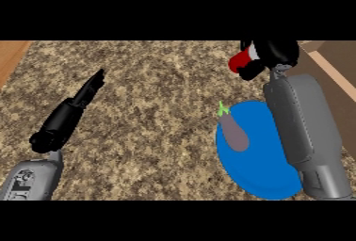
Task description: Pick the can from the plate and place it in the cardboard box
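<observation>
Right robot hand (272,54) curled round red can (240,61), beyond plate (259,174).

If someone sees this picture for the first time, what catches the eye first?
The bright blue plate at lower right, with an eggplant lying on it. Above it, the right hand is curled round a red can, near the cardboard box at the right edge.

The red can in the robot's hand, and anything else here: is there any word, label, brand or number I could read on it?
No readable text anywhere in the head view.
Can, held in the right hand: red with a white patch, no letters to make out.
Blue plate, eggplant, cardboard box, counter: no writing.
Left hand: no markings; small dark shapes on its grey forearm are not legible as characters.
</observation>
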`<state>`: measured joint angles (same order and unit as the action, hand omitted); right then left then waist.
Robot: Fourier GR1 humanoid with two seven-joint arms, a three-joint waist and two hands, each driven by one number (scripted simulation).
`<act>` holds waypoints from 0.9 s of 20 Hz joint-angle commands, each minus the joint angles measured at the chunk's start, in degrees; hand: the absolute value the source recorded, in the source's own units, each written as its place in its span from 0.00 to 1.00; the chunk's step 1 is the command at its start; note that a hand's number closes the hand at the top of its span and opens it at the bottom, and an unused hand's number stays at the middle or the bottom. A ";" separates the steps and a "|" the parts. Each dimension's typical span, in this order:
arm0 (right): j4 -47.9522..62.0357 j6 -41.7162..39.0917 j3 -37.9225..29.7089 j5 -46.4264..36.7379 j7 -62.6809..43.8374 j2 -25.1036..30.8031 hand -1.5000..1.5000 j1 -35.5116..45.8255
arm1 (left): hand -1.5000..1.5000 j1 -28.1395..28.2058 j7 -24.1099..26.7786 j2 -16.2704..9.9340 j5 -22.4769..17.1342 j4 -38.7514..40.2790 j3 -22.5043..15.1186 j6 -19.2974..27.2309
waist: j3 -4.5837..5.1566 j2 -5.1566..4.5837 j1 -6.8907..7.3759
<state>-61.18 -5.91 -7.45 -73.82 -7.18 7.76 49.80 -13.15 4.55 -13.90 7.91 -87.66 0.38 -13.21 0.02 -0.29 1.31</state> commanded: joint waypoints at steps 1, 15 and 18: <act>-0.17 2.89 -5.56 0.22 -9.81 -0.24 1.00 6.64 | 0.50 0.29 0.08 -0.28 -0.76 -0.26 0.77 -0.51 | 0.01 0.20 -0.25; 12.18 13.80 -19.75 5.57 -11.64 15.82 1.00 9.53 | 0.50 -0.84 -0.90 0.72 1.11 -0.03 0.33 0.19 | -0.03 -0.04 -0.58; 18.19 10.32 -18.26 2.70 -8.90 21.93 1.00 9.29 | 0.50 2.50 0.29 0.65 0.37 -2.69 0.44 -0.36 | -0.02 -0.12 0.02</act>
<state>-49.25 5.36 -25.42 -70.26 -18.53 24.29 58.87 -13.32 2.97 -13.63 8.02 -89.20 1.17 -13.52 -0.01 -0.32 0.93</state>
